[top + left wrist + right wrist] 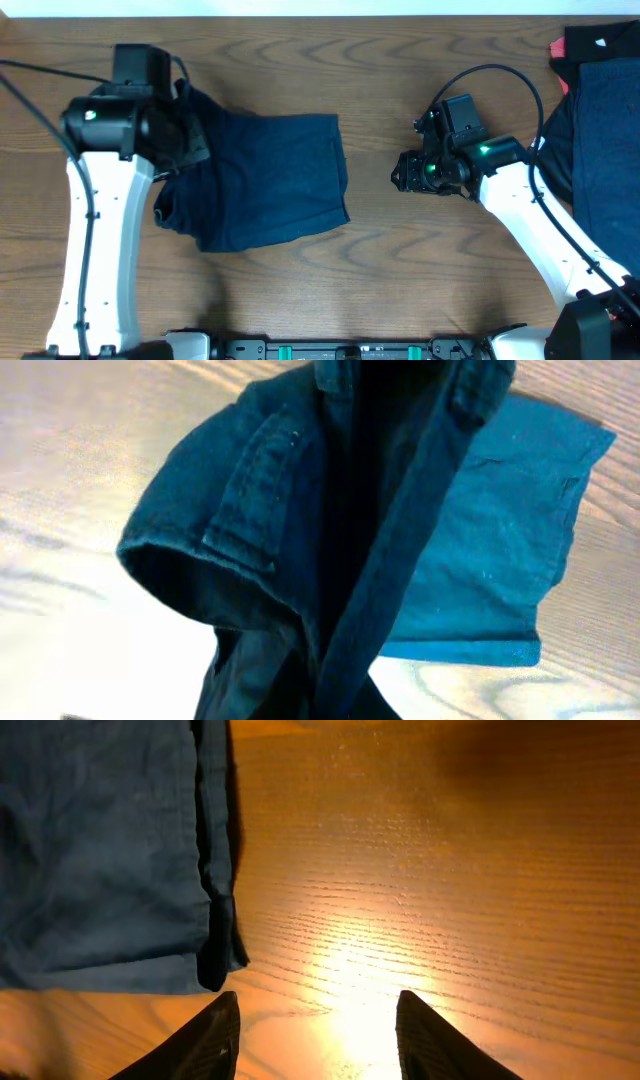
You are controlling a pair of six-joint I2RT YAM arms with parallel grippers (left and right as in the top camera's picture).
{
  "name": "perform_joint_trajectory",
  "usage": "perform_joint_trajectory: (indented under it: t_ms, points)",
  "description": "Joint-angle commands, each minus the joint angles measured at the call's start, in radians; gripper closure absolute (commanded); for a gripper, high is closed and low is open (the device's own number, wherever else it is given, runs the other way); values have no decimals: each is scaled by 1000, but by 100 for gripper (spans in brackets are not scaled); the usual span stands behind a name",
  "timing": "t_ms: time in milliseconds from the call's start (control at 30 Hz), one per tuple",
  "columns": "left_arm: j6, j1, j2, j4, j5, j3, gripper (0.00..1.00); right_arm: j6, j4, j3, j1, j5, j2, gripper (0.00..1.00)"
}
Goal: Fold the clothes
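A dark navy garment [265, 180] lies folded on the wooden table, left of centre. My left gripper [188, 140] is at the garment's left edge and is shut on a raised bunch of the cloth. In the left wrist view the lifted navy cloth [330, 510] fills the middle of the frame and hides the fingers. My right gripper [403, 172] hovers open just right of the garment, holding nothing. In the right wrist view its two fingertips [215, 1030] frame bare wood, with the garment's hemmed corner [100, 850] at upper left. More navy clothes [600, 150] lie piled at the right edge.
A black piece [600, 42] and a red piece [557, 47] lie at the top right corner beside the navy pile. Black cables run from both arms. The arm bases stand along the table's front edge [350, 345].
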Motion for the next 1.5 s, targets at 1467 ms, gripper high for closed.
perform_joint_trajectory:
  t_ms: [1467]
  points:
    - [-255,-217,153,275,418,18,94,59,419,-235,-4,-91,273,79]
